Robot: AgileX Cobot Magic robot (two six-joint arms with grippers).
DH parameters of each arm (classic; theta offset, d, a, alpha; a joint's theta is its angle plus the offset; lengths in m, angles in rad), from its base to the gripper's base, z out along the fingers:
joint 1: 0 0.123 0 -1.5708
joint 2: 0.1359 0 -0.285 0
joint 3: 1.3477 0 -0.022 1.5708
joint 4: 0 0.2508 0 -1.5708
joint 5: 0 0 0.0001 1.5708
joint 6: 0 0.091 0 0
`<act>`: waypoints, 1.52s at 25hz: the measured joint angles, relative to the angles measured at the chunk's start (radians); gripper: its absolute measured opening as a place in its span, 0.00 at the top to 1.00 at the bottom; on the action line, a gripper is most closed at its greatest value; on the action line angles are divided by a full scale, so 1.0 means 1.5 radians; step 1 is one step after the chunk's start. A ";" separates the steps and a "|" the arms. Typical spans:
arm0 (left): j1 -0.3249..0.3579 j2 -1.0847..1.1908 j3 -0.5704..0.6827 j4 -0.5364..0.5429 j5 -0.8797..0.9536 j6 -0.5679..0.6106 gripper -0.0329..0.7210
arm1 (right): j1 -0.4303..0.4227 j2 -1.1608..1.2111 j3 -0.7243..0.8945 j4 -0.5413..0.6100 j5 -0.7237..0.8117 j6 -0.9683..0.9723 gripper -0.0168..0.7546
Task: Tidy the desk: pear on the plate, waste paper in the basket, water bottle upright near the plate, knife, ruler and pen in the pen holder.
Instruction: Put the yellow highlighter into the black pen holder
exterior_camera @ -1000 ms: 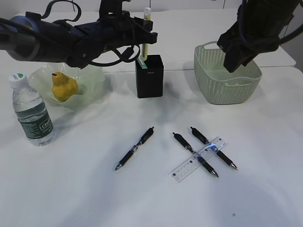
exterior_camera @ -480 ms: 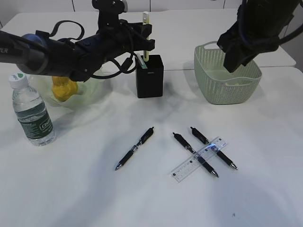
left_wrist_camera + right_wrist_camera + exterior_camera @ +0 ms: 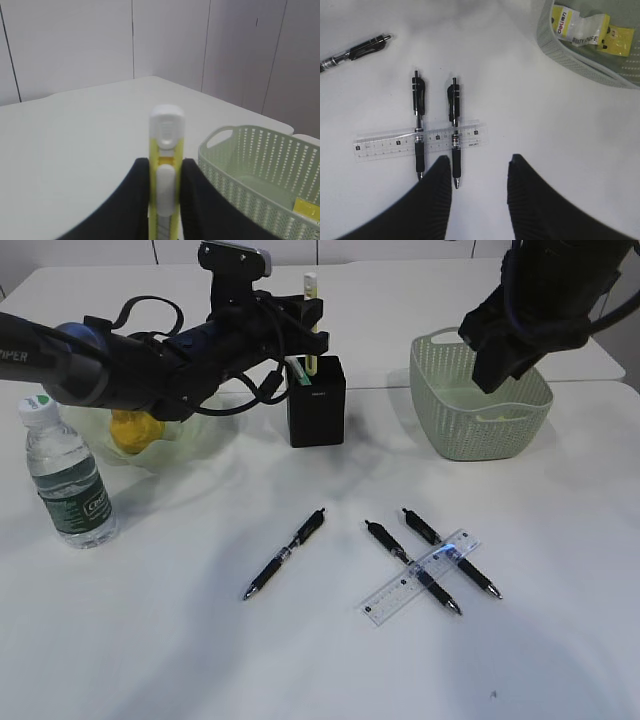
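Right wrist view shows wrappers (image 3: 580, 27) inside basket (image 3: 555, 42).

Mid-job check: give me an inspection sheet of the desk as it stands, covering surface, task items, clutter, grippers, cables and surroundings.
Surface: white table, no spills seen.
Job's things: pear on the plate; water bottle upright beside it; three pens loose, one alone, two under the ruler; yellow utility knife above the pen holder; wrappers in the basket.
Clutter: nothing seen.
Grippers: left gripper shut on the knife; right gripper open, empty, above the ruler.
Cables: black leads on the left arm.
Surroundings: a second table behind, pale wall panels.
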 joint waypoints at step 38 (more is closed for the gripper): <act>0.000 -0.018 0.000 0.028 0.080 0.000 0.55 | 0.000 0.000 0.000 0.000 0.000 0.000 0.57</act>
